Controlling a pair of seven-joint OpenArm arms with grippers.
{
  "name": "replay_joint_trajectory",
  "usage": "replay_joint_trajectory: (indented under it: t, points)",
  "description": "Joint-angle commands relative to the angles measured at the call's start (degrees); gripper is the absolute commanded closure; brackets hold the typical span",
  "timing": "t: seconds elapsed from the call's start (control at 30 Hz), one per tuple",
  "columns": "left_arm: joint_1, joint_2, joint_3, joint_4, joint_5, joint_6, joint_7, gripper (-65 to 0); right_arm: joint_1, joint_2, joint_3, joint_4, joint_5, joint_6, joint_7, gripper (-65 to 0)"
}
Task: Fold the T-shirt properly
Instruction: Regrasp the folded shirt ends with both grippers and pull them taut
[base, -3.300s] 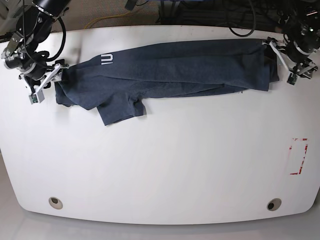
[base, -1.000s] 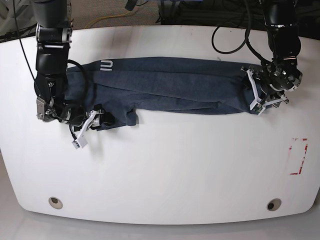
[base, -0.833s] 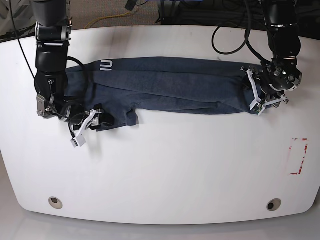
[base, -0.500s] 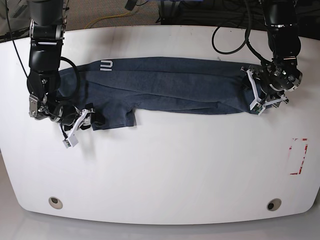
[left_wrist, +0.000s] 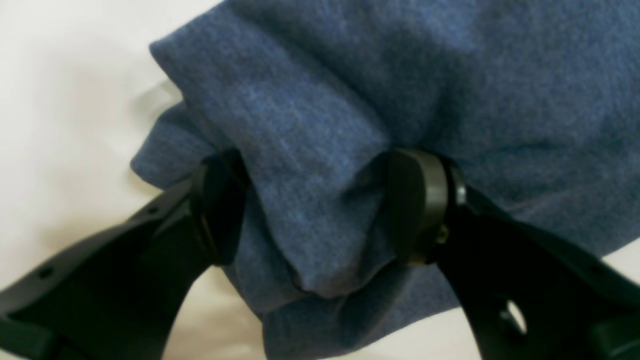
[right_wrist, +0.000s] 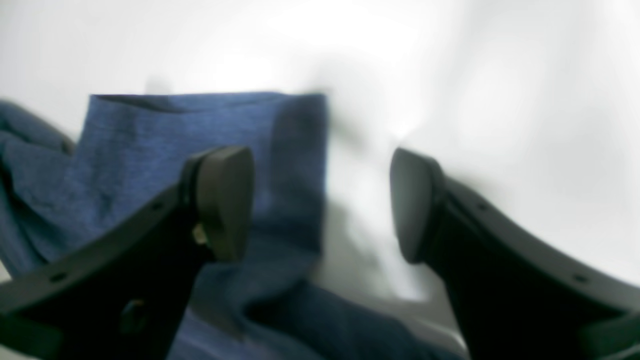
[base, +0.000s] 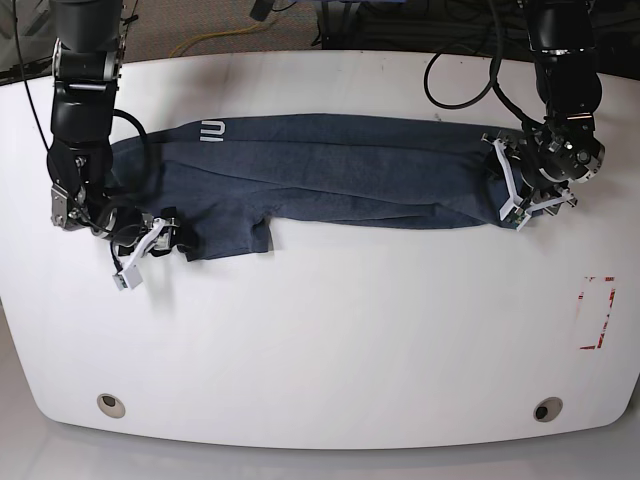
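Note:
The dark blue T-shirt (base: 340, 170) lies folded into a long band across the far half of the white table (base: 350, 340), with white lettering (base: 213, 127) near its left end. My left gripper (base: 512, 190) sits at the band's right end. In the left wrist view its jaws (left_wrist: 320, 205) stand wide apart with a thick fold of the T-shirt (left_wrist: 400, 75) bulging between them. My right gripper (base: 158, 240) is at the sleeve on the left. It is open (right_wrist: 320, 205); the T-shirt's edge (right_wrist: 150, 150) lies under the left pad and bare table shows between the jaws.
A red-marked rectangle (base: 597, 312) is on the table at the right. Two round holes (base: 111, 404) (base: 547, 408) sit near the front edge. Cables hang behind the table's far edge.
My right gripper has slid left along the sleeve toward the table's left side, jaws unchanged. The sleeve lies a little flatter. The left arm has moved down.

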Motion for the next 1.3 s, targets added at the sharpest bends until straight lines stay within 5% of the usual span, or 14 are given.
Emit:
replay_joint_trajectory:
  t: [0.0, 0.23, 0.4, 0.43, 0.57, 0.87, 1.27]
  points:
    - [0.2, -0.2, 0.1, 0.0, 1.0, -0.3, 1.5, -40.4, 1.1, -0.2, -1.9, 1.3, 0.8, 0.3, -0.1, -40.9]
    - [0.2, -0.2, 0.1, -0.1, 1.1, -0.3, 1.5, -40.4, 1.1, -3.1, -2.3, 2.9, 0.5, 0.3, 0.1, -37.6]
    - [0.2, -0.2, 0.1, -0.1, 1.4, -0.3, 1.5, -40.4, 1.2, -3.1, -2.3, 3.0, 0.6, 0.3, 1.9, -2.4]
    - [0.2, -0.2, 0.1, -0.1, 1.4, -0.3, 1.5, -40.4, 1.2, -3.0, -2.3, 3.1, 0.9, 0.3, 1.9, 0.0]
    - [0.2, -0.2, 0.3, -0.2, 1.5, -0.3, 1.5, -40.4, 0.5, -2.5, -1.2, 11.0, 1.1, 0.3, -0.6, 0.0]
    - [0.2, -0.2, 0.4, -0.8, 1.5, -0.3, 1.5, -40.4, -8.5, -7.3, 18.4, 40.0, 1.0, 0.3, -21.5, 0.0]
    - [0.1, -0.4, 0.4, -3.7, 1.5, -0.3, 1.5, -40.4, -21.5, -7.4, 23.8, 48.5, 0.7, 0.3, -22.6, 0.0]
